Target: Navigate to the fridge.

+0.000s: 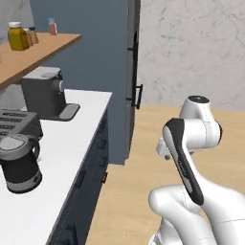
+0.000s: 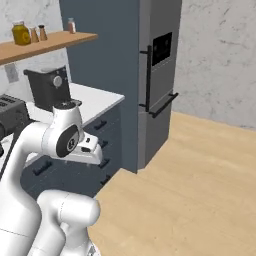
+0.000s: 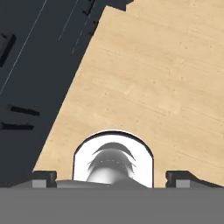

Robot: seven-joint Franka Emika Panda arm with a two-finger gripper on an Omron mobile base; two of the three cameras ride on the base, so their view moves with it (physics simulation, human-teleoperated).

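Observation:
The fridge (image 2: 161, 80) stands ahead at the end of the counter run. It is tall and matte grey, with a black display panel (image 2: 161, 49), a long vertical black handle (image 2: 148, 77) and a horizontal drawer handle (image 2: 163, 105). From the left base view I see the fridge (image 1: 133, 57) nearly edge-on, its handles sticking out to the right. My arm is folded close over the base. My gripper (image 3: 113, 179) points down at the wooden floor, its fingertips (image 3: 43, 178) wide apart and open, holding nothing.
A white counter (image 1: 72, 143) over dark blue-grey cabinets (image 2: 102, 127) runs along the left, carrying a kettle (image 1: 19, 165), a toaster (image 1: 14, 123) and a coffee machine (image 1: 45, 93). A wooden shelf (image 1: 33, 55) holds jars. Open wooden floor (image 2: 200, 175) lies before the fridge.

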